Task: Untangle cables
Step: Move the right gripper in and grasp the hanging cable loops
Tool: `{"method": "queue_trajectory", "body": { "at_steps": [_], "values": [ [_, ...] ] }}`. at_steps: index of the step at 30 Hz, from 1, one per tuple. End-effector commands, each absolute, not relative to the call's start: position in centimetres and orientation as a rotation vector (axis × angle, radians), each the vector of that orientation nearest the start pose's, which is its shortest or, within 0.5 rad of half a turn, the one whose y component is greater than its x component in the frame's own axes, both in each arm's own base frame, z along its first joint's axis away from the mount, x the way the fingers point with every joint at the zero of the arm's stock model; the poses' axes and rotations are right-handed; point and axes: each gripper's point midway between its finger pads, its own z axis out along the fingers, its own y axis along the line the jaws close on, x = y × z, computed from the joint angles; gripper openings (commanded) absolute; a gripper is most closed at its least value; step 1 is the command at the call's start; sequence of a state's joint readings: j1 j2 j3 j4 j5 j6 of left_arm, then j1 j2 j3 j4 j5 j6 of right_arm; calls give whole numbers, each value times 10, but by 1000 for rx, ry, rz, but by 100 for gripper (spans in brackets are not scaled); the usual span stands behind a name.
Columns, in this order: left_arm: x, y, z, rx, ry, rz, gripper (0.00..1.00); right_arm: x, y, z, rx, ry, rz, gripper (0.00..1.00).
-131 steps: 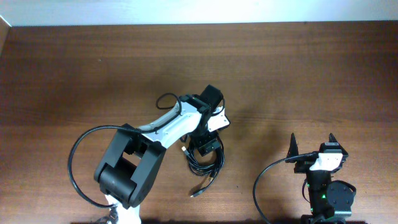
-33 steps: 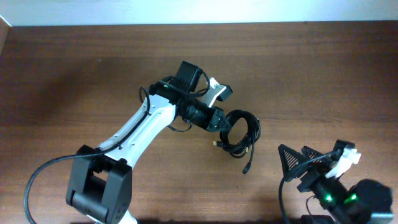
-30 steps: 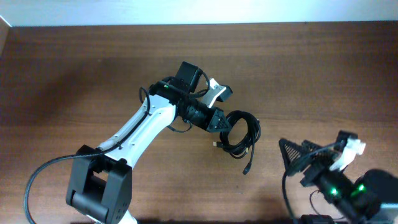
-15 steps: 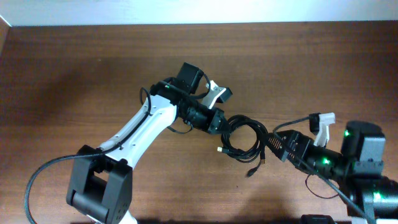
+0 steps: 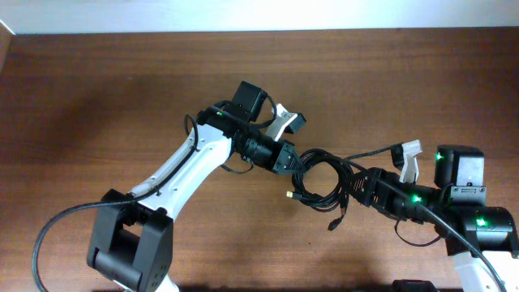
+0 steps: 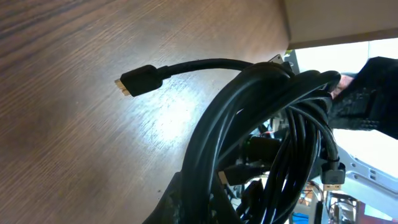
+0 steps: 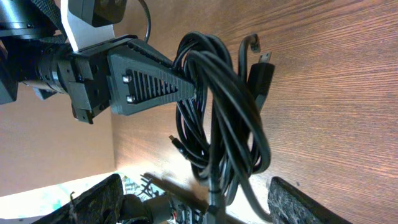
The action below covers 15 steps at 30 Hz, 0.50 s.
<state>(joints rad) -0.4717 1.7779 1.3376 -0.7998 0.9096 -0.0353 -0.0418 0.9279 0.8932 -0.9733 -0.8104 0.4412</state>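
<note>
The cables [image 5: 320,177] are a bundle of thin black loops held well above the wooden table. My left gripper [image 5: 290,160] is shut on the bundle's left side. In the left wrist view the cables [image 6: 261,124] fill the middle and right of the frame, with one gold-tipped plug [image 6: 127,82] sticking out left. My right gripper [image 5: 353,186] reaches in from the right. In the right wrist view its fingers [image 7: 99,199] stand wide apart with the cables [image 7: 217,112] hanging between them, apart from both. The left gripper [image 7: 149,81] shows there pinching the loops. A loose plug [image 5: 334,225] dangles below.
The brown wooden table [image 5: 122,97] runs to a pale wall edge [image 5: 243,15] at the back. The left arm [image 5: 186,170] crosses from the front left. The right arm's base [image 5: 478,227] sits at the front right with its own thick wire.
My right arm has swung in from the front right corner to the bundle, and its jaws have narrowed. The left gripper closed on the bundle and lifted it.
</note>
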Motion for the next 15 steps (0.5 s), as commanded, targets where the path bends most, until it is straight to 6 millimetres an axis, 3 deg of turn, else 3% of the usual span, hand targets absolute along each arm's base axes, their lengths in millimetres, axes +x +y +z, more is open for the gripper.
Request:
{"method": "queue_trajectory", "body": {
  "at_steps": [1, 15],
  "values": [
    [274, -300, 179, 835, 2521, -1500, 0, 221, 111, 215, 246, 2490, 1131, 73],
    [275, -284, 175, 758, 2589, -1503, 0, 227, 81, 193, 329, 2551, 850, 75]
  ]
}}
